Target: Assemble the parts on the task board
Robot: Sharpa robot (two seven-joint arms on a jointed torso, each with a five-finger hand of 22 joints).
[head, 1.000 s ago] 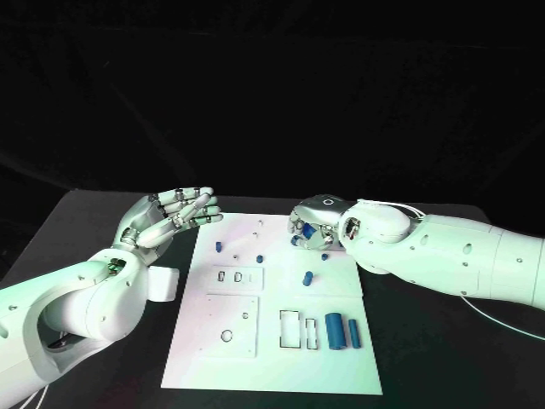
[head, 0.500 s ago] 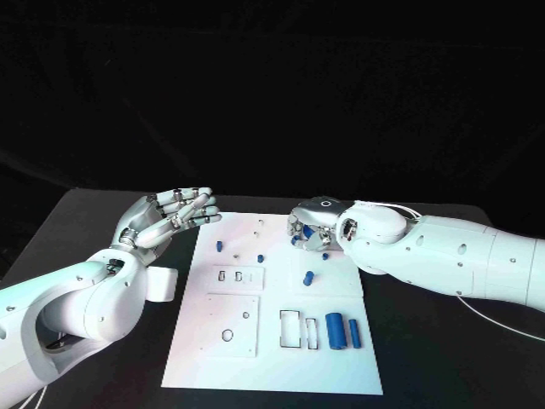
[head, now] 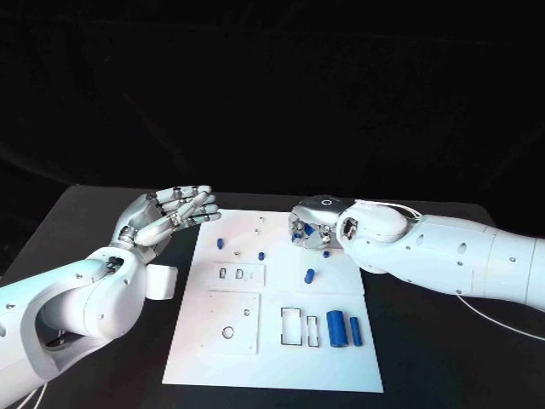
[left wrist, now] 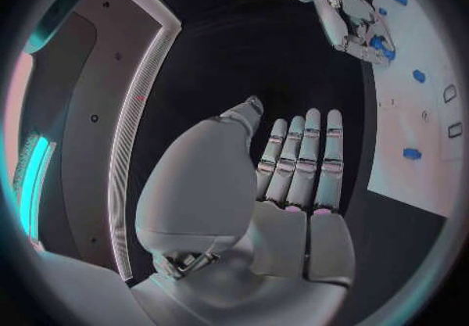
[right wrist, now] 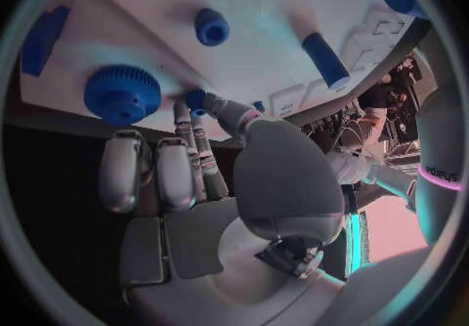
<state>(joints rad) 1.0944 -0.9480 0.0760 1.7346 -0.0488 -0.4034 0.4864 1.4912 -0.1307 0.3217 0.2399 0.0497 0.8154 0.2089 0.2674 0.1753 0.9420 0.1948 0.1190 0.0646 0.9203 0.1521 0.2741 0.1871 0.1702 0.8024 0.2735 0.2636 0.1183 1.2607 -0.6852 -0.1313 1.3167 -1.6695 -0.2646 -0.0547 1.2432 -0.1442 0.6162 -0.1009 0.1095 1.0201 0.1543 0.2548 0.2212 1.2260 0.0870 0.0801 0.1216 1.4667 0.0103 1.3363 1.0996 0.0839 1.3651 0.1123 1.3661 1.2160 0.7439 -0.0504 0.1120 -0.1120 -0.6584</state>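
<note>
Lying nearest on the white task board [head: 347,362] are two blue cylinders [head: 336,329] beside rectangular slots [head: 296,328], with another blue peg [head: 308,276] further up mid-board. Beyond that the right hand [head: 312,228] hovers over the board's far right part, fingertips [right wrist: 198,101] pinching a small blue part [right wrist: 196,98], a blue gear [right wrist: 121,94] lying near it; left hand [head: 169,216] is off the board's far left corner, raised, palm sideways, fingers straight and together, holding nothing
</note>
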